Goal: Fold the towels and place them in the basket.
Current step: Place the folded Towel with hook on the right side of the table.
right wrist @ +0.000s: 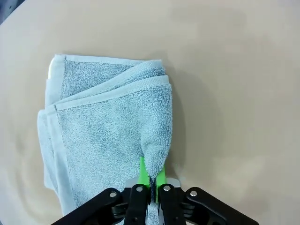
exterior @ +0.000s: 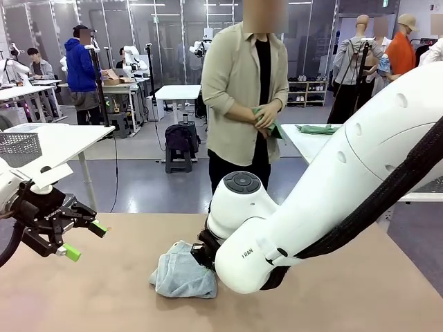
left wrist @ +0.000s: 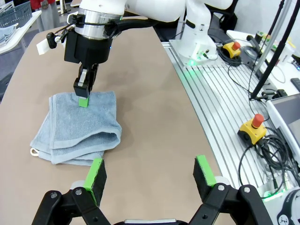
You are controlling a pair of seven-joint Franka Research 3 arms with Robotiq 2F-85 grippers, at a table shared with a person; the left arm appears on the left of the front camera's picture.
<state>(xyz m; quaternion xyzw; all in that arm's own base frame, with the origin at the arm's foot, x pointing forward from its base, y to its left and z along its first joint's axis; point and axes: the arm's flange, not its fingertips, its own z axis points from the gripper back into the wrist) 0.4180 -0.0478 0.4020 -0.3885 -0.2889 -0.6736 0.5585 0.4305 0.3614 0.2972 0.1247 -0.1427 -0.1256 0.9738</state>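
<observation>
The light blue-grey towel (exterior: 181, 273) lies on the brown surface (exterior: 346, 290), near the middle of the robot's side. It is folded over on itself in several layers. In the left wrist view its layered edges face the camera, and a small loop shows at one lower corner.

The right pincer (right wrist: 151, 176) is closed on the towel. In the right wrist view its green pads (right wrist: 143, 171) are pressed together on a raised pinch of cloth at the towel's edge. In the left wrist view the same pincer (left wrist: 83, 99) points straight down onto the towel's upper layer. The right arm reaches across the middle of the surface and covers part of the towel in the front view.

The left pincer (exterior: 86, 241) hangs above the left side of the surface, well apart from the towel. Its jaws stand wide and hold nothing.

At the far side a person stands with both hands (exterior: 265, 116) on a green towel (exterior: 275, 128) at waist height. A second green towel (exterior: 318, 128) lies on a white table (exterior: 304, 142) beside the person. A pale mesh basket (exterior: 17, 149) sits on another white table at the left.
</observation>
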